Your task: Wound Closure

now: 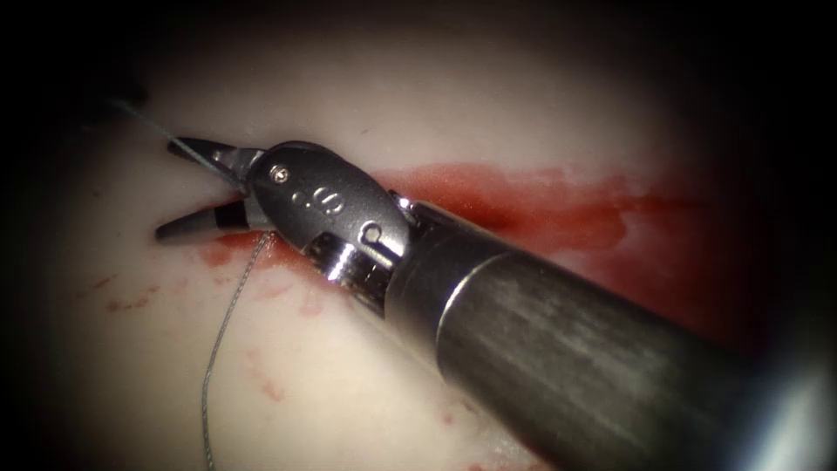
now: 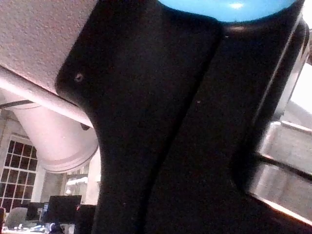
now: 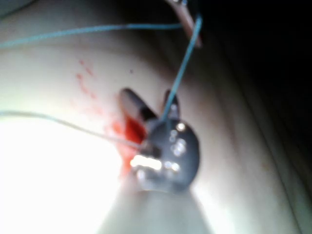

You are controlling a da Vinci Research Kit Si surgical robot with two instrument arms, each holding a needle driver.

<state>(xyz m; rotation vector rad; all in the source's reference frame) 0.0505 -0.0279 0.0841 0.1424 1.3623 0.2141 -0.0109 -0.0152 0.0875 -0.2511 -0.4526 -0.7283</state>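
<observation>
The thread (image 1: 228, 314) runs from the cut's (image 1: 523, 196) left end toward me, a second strand crossing far-left between my right tool's (image 1: 187, 187) parted jaws, ungripped, raised above the tissue (image 1: 366, 375). I cannot find the needle.

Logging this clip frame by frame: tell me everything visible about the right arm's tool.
The right arm's tool, a grey metal needle driver on a thick dull shaft, ends in a claw with two dark tapered jaws spread open over the left end of the cut. A thin blue-grey thread runs between the jaws near their hinge; they hold nothing. Its wrist lies over the red fluid on the pale tissue. The right wrist view shows the same claw.
</observation>
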